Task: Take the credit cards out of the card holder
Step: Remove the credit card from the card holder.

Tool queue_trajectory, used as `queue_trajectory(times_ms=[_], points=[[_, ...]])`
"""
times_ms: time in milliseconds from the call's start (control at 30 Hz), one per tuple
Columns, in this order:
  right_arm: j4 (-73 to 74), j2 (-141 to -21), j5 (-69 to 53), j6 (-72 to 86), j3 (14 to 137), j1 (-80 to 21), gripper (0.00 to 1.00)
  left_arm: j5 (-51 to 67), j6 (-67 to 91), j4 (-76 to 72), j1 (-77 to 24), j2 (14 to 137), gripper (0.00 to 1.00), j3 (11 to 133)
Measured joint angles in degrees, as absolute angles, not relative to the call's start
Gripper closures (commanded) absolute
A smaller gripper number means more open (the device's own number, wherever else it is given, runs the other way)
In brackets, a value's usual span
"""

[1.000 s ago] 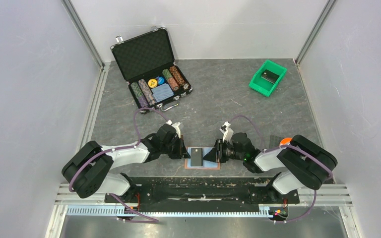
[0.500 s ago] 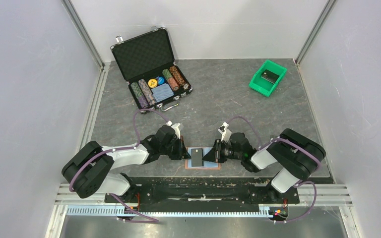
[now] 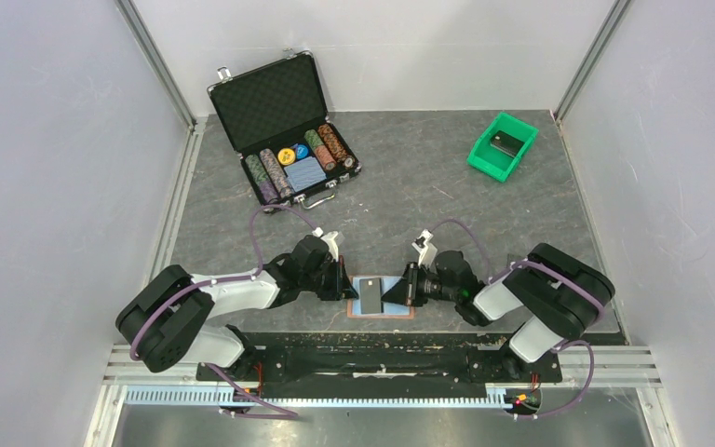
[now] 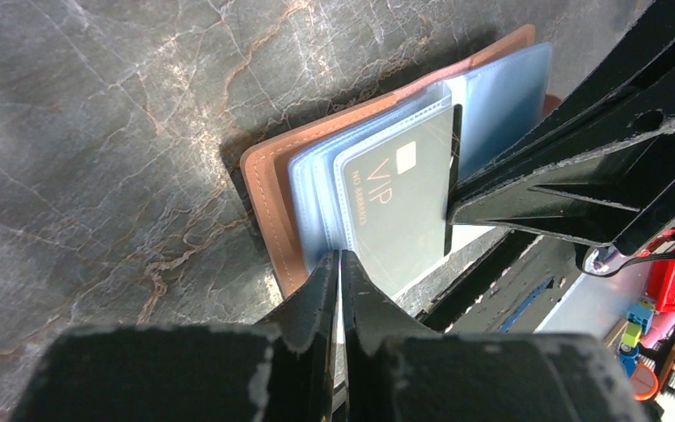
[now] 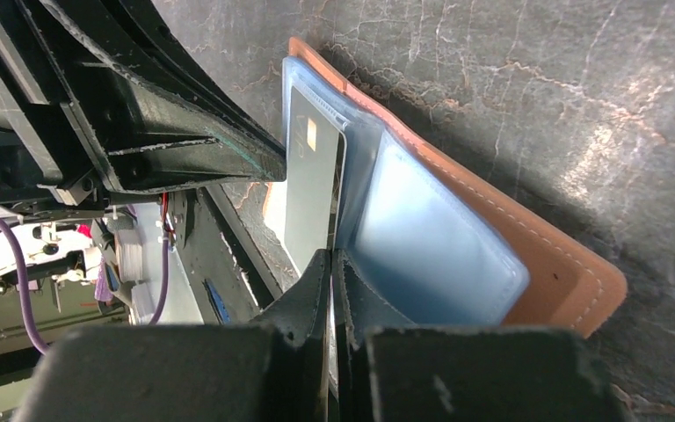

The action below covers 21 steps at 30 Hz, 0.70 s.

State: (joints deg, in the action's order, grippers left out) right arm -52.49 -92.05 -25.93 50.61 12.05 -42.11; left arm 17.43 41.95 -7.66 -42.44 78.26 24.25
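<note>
Left gripper, right gripper: fingers together at flat brown bifold card holder. Risk: thin grey card (marked VIP) sticks in sleeve, dragging holder.

Holder is hemmed in on three sides. L gripper sits at its left edge and R gripper over its right half, both w/ fingers pressed together, tips close on either side of the card. Near side is blocked by the rail. The far side is open, w/ bare table beyond. Further back, chip case stands far-left and bin far-right, well apart, w/ a wide lane btwn them.
</note>
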Motion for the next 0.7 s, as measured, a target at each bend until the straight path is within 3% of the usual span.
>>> queue_trajectory(times_ms=[700], points=[[-35.5,-79.9,-24.9,44.7,11.7,-38.6,1.00,18.1,42.0,-7.6,-42.5,78.4,0.85,24.3]])
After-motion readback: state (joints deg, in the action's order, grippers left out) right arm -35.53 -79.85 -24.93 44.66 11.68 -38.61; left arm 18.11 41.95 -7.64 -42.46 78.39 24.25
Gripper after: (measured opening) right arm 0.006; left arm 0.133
